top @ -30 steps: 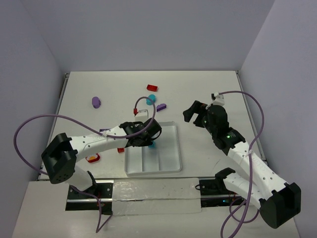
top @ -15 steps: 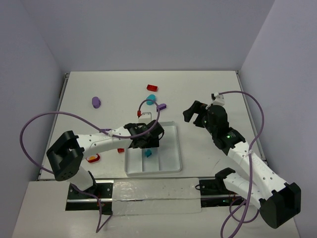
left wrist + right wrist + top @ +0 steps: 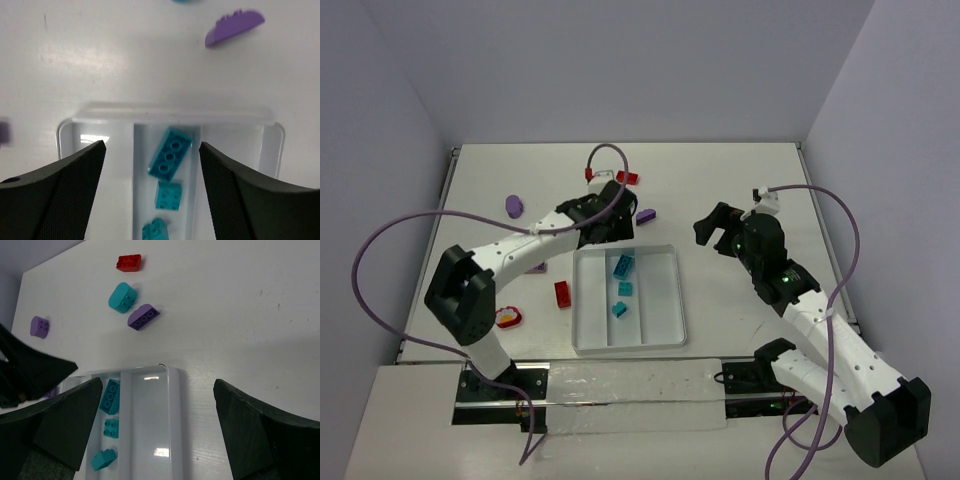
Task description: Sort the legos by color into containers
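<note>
The white tray (image 3: 663, 300) has three long containers. Its middle one holds three teal legos (image 3: 622, 265) (image 3: 170, 153) (image 3: 110, 396); the other two show nothing inside. My left gripper (image 3: 605, 228) (image 3: 152, 185) hangs open and empty above the tray's far edge. My right gripper (image 3: 715, 228) (image 3: 157, 430) is open and empty, off the tray's far right corner. Loose on the table lie a red brick (image 3: 628, 177) (image 3: 129, 262), a rounded teal piece (image 3: 122, 297), a purple brick (image 3: 646, 215) (image 3: 234, 27) (image 3: 143, 317), and a small purple one (image 3: 39, 326).
Left of the tray lie a red brick (image 3: 563, 293), a red-orange piece (image 3: 507, 317) and a purple piece (image 3: 538, 266) half hidden under the left arm. A rounded purple piece (image 3: 514, 206) sits at far left. Walls close the table's sides and back.
My left gripper opened and let a teal brick drop into the middle compartment, then drew back toward the tray's far edge. The right arm barely moved.
</note>
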`<state>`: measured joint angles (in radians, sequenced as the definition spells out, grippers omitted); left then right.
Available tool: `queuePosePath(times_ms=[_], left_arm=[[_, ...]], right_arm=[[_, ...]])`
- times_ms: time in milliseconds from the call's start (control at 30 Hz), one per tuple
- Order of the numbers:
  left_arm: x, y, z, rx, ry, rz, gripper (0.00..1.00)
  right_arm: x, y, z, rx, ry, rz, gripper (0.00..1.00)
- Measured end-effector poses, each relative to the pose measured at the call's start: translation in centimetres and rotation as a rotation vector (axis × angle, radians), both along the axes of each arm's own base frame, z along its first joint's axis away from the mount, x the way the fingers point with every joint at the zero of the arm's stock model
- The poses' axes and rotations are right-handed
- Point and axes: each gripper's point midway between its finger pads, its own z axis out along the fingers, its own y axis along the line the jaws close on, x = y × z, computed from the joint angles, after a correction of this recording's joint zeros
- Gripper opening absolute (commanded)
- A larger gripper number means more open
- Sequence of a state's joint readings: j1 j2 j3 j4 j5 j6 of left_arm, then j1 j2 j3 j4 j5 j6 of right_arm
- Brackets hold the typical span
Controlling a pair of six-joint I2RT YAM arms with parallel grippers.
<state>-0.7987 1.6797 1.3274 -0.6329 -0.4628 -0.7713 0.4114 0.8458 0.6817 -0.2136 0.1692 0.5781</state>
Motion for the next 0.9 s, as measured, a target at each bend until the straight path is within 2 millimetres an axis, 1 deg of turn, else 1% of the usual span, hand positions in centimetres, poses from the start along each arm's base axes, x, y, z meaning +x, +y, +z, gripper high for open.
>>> queuePosePath(times_ms=[67, 133, 233, 333, 467, 533, 667, 900], left_arm=[[2.4, -0.4, 0.4, 0.005, -0.021, -0.005, 0.87], [4.5, -0.6, 0.4, 0.011, -0.034, -0.016, 0.9], [7.0, -1.3, -0.3, 0.021, -0.027, -0.044, 0.94], [9.9, -2.1, -1.4, 0.028, -0.02, -0.069, 0.98], [13.2, -2.9, -2.8, 0.049, -0.019, -0.103, 0.99], [14.3, -3.3, -3.4, 0.06, -0.021, -0.118, 0.99], [15.6, -3.6, -4.2, 0.068, -0.016, -0.144, 0.99], [18.7, -4.0, -4.6, 0.051, -0.037, -0.165, 0.99]], right_arm=[[0.0, 0.0, 0.1, 0.0, -0.001, 0.0, 1.0], [0.0, 0.0, 0.1, -0.001, 0.002, -0.001, 1.0], [0.0, -0.1, 0.1, -0.003, 0.003, -0.001, 1.0], [0.1, -0.1, 0.3, -0.006, 0.003, -0.002, 1.0], [0.3, -0.1, 0.4, -0.008, 0.004, -0.002, 1.0], [0.3, -0.1, 0.4, -0.009, 0.006, -0.002, 1.0], [0.3, -0.1, 0.2, -0.012, 0.011, -0.002, 1.0], [0.4, -0.1, -0.1, -0.017, 0.018, -0.001, 1.0]])
